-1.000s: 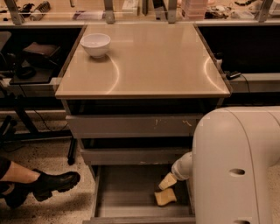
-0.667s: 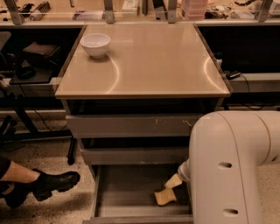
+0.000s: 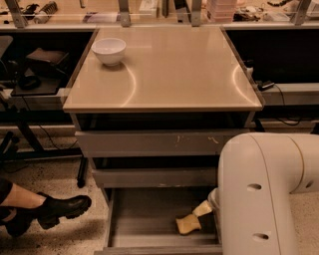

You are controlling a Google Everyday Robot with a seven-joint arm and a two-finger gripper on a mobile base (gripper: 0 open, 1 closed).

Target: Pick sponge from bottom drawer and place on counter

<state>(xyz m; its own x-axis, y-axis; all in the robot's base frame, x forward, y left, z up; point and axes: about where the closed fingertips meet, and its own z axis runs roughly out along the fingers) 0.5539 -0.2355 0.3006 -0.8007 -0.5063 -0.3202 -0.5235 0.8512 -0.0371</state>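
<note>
My pincer [image 3: 203, 209] is down inside the bottom drawer [image 3: 144, 219], at its right side. It reaches out from under the big white housing of my arm [image 3: 259, 194], which fills the lower right corner of the view. Only a tan tip of the pincer shows past the housing, and I cannot tell whether it is spread or pressed together, but it is not pinching anything.

The sponge [image 3: 187, 224] lies on the drawer's flat grey floor, right of the middle and near the front wall. The tan tip meets its upper right corner, so the two look to be touching, though the sponge is not gripped. The drawer is pulled out towards the camera, with its low left wall and front edge in view.

Above it sit two more drawer fronts. The middle drawer front [image 3: 154, 177] is plain grey, and the upper drawer front [image 3: 154, 143] bears a few pale scratch marks towards the right. On top of the cabinet lies the glossy beige worktop [image 3: 174, 69], with curved glints of light on both sides. A white bowl [image 3: 109, 51] stands upright near its back left corner.

Behind the worktop runs a cluttered bench [image 3: 149, 15] with metal posts. At the lower left, a black boot [image 3: 57, 210] rests on the speckled floor [image 3: 55, 239], just left of the open drawer.
</note>
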